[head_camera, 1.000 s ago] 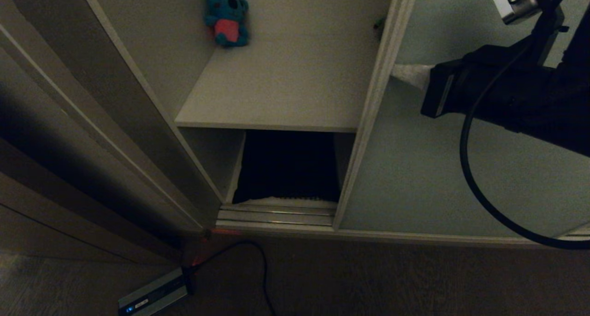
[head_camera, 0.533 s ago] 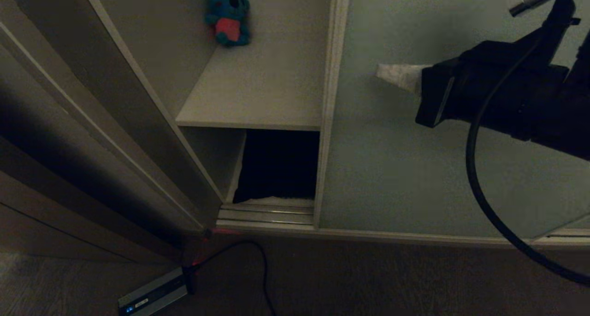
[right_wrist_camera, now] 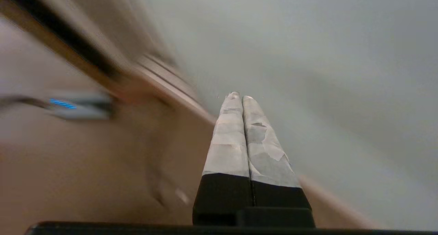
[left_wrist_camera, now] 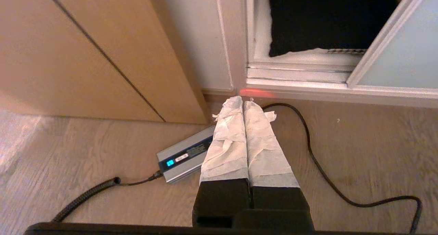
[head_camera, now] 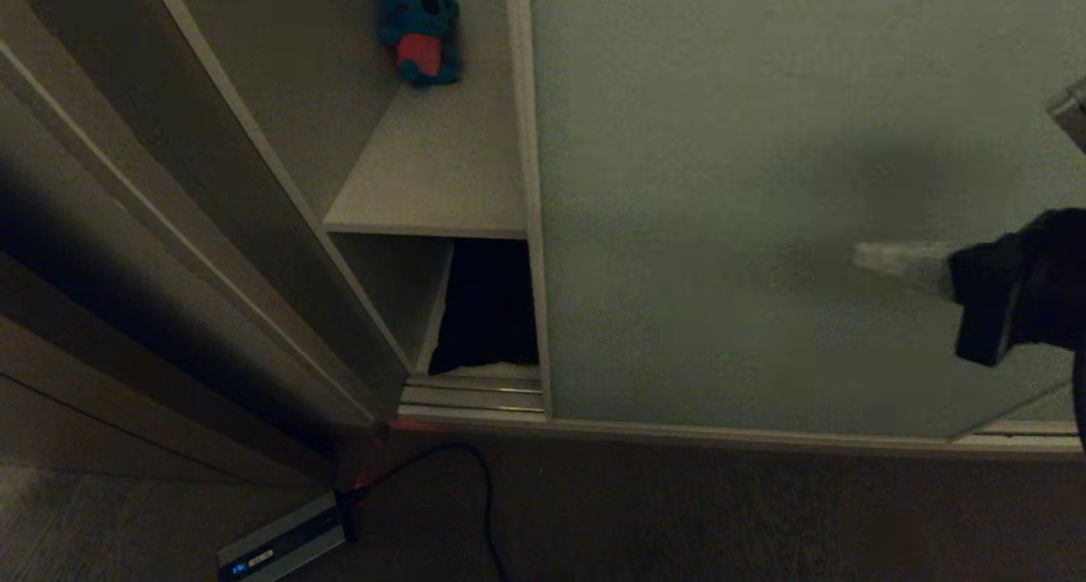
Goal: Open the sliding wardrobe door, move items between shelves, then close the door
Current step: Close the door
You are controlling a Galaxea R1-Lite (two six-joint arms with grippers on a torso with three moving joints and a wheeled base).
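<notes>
One narrow gap is all that remains: the sliding wardrobe door [head_camera: 764, 200] covers most of the opening, its pale rim standing partway across the upper of the shelves [head_camera: 433, 175], so I judge the closing step nearly done.

To finish it well, the push should run level along the track, applied near the panel's mid-height so the door does not rack in its bottom rail [head_camera: 475, 391]. Pressing flat against the face, not the thin rim, should keep the contact from slipping.

The cushion [head_camera: 492, 310] lies on the lower shelf, only its black back showing in the gap; it sits behind the rail, so it looks unlikely to catch the door, though its front edge is close.

The right pincer [head_camera: 874, 257], fingers pressed together and holding nothing, hovers before the door face at the right; whether it touches the panel I cannot tell.

The left pincer [left_wrist_camera: 243, 103], likewise shut and empty, hangs parked above the floor [left_wrist_camera: 85, 166], near a charger box [left_wrist_camera: 186, 156].

A small blue plush toy [head_camera: 418, 29] stands at the back of the upper shelf, well away from the door's path.
</notes>
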